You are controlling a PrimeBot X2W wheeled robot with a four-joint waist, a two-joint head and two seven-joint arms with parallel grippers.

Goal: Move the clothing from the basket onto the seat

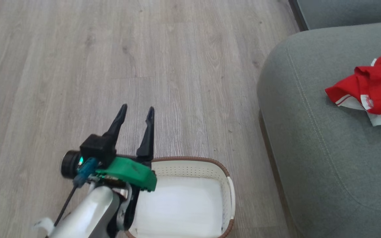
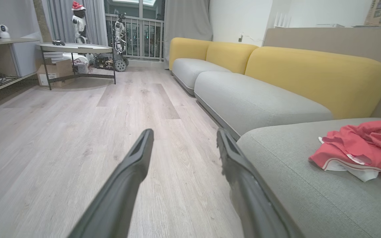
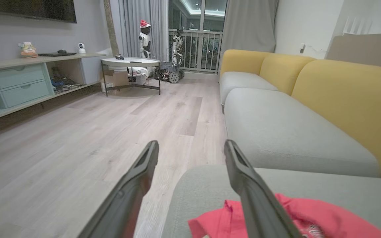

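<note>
Head view: left gripper (image 1: 137,108) over the floor (image 1: 78,49), beside the basket (image 1: 190,160) rim. Its fingers are spread and hold nothing. Clothing (image 1: 375,89) lies bunched on the seat (image 1: 309,148), well apart from the basket.

Left wrist view: fingers (image 2: 137,158) wide apart, clothing (image 2: 359,148) on the seat (image 2: 293,172).

Right wrist view: right gripper (image 3: 190,143) above the clothing (image 3: 326,221), fingers wide, empty.

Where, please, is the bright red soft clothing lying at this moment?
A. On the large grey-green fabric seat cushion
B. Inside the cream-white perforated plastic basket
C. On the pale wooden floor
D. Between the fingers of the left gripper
A: the bright red clothing lies crumpled on the grey-green fabric seat cushion, apart from the cream-white perforated basket, whose visible inside is bare.
</note>
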